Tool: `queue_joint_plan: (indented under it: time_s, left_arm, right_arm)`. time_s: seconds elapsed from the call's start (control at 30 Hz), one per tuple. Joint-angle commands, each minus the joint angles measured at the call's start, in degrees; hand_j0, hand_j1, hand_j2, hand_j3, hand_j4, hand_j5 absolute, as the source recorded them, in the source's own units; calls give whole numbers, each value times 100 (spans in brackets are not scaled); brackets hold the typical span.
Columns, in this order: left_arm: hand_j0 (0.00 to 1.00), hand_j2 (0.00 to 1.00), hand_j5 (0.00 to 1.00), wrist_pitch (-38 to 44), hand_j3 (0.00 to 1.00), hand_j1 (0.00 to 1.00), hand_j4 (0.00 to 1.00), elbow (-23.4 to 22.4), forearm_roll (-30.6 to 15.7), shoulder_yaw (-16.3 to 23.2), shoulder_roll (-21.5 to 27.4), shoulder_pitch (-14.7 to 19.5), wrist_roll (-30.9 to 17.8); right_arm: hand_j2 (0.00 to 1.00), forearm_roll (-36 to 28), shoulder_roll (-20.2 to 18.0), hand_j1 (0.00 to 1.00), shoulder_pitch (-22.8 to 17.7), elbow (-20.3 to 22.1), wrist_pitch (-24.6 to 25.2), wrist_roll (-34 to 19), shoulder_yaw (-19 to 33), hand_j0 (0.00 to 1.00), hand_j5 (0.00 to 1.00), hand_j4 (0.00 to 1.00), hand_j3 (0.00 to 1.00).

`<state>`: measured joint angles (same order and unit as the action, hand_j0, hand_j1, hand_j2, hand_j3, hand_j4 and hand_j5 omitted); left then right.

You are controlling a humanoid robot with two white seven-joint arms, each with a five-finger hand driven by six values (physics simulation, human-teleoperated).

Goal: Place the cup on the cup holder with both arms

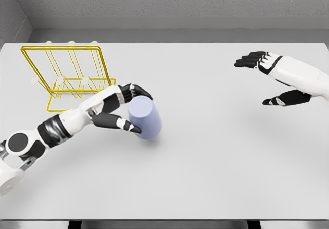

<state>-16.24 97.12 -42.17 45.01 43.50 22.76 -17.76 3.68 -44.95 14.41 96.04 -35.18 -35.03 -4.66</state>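
- The table [205, 177] is filling nearly the whole view, pale grey, with a grey wall running behind it at twelve o'clock.
- The left arm [61, 126] is reaching in from eight o'clock, angling up toward the middle of the table.
- The rack [67, 74], a yellow wire frame with pale pegs, is sitting at ten o'clock on the table, just behind the left forearm.
- The right hand [275, 77] is hanging over the table at two o'clock, well apart from everything else; its fingers are spreading wide, thumb dropped low, and it is holding nothing.
- The cup [145, 117], a lavender cylinder, is standing a little left of centre, leaning slightly, at four o'clock from the rack and clear of it.
- The left hand [126, 108] is wrapping the cup's left side: dark fingers are curling over its top edge, the thumb pressing in lower down.
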Motion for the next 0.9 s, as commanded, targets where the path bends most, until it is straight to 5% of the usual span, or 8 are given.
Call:
queue_joint_plan:
  time_s: [0.0,0.87]
  left_arm:
    - [58,58,58,7,58,58,58,27,-63,-98,62,0,1]
    - [58,58,58,-186,58,58,58,203,-555,-757,721,0,1]
  right_arm:
    - [100,-42,-5,100,0,2,18,3,1,100,100,100,100]
    - [100,-42,-5,100,0,2,18,3,1,100,100,100,100]
